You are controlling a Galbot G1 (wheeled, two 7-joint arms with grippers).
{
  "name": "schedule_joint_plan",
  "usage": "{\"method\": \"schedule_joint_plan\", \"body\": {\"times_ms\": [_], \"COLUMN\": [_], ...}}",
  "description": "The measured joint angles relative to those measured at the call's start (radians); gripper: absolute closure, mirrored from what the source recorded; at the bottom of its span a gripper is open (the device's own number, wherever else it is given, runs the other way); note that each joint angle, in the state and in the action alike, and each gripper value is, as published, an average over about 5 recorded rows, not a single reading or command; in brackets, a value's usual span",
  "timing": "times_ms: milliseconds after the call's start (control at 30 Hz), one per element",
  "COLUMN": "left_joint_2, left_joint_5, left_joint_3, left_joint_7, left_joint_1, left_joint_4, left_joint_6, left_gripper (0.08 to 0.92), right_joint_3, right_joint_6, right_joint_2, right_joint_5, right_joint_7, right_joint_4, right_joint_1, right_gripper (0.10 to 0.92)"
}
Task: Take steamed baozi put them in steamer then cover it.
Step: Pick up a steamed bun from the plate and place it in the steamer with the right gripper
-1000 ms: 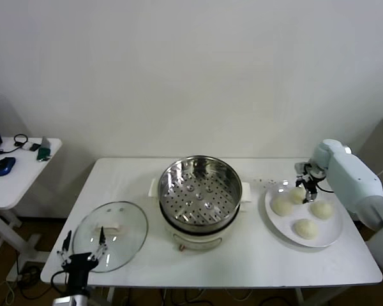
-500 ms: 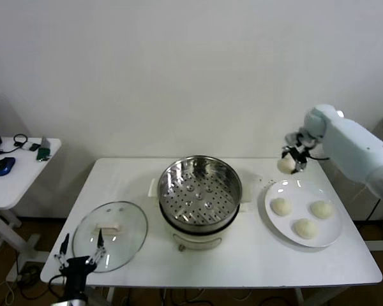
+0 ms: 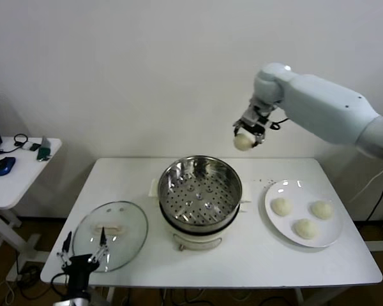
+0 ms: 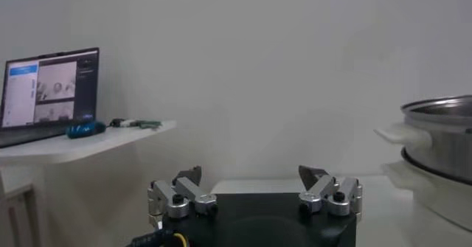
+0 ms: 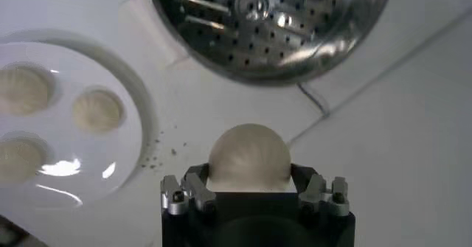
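White wall behind, white table [image 3: 242,261] in front of me, with a smaller side table [image 3: 22,172] off to my left carrying a blue mouse [image 3: 4,166] and, as my left wrist view shows, an open laptop [image 4: 49,94]. At the centre of the white table stands the steamer [image 3: 200,194], a shiny steel pot on a white base with small side handles; its perforated tray is bare and its top is uncovered. To its left, flat on the table, lies the round clear glass lid [image 3: 110,234]. To its right sits a white plate [image 3: 276,225] bearing three steamed baozi [image 3: 305,228], cream-white and set apart from one another. My right gripper [image 3: 249,135] is raised high above the table, up against the wall background, above and just to the right of the steamer's far rim; its fingers are pinched on a fourth baozi [image 3: 243,142], which my right wrist view shows as a smooth dome [image 5: 249,157] seated between the two finger pads, with the steamer's tray [image 5: 273,12] and the plate [image 5: 133,134] well below it. My left gripper [image 3: 83,252] waits low at the near left edge of the table, just in front of the glass lid, its two fingers spread wide and holding nothing; my left wrist view shows the same spread fingertips [image 4: 188,178] with the steamer's side off to one edge.
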Motion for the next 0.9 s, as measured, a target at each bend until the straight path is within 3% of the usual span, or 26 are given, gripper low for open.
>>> {"method": "schedule_joint_plan", "body": {"times_ms": [900], "left_joint_2": [0.013], "left_joint_5": [0.017], "left_joint_3": [-0.007], "left_joint_7": [-0.003], "left_joint_1": [-0.018], "left_joint_4": [0.003], "left_joint_6": [0.033], "left_gripper": [0.177], "right_joint_3": [0.043], "right_joint_6": [0.124], "right_joint_2": [0.202], "right_joint_5": [-0.308], "right_joint_7": [0.033], "right_joint_4": [0.012], "right_joint_1": [-0.218], "right_gripper": [0.271]}}
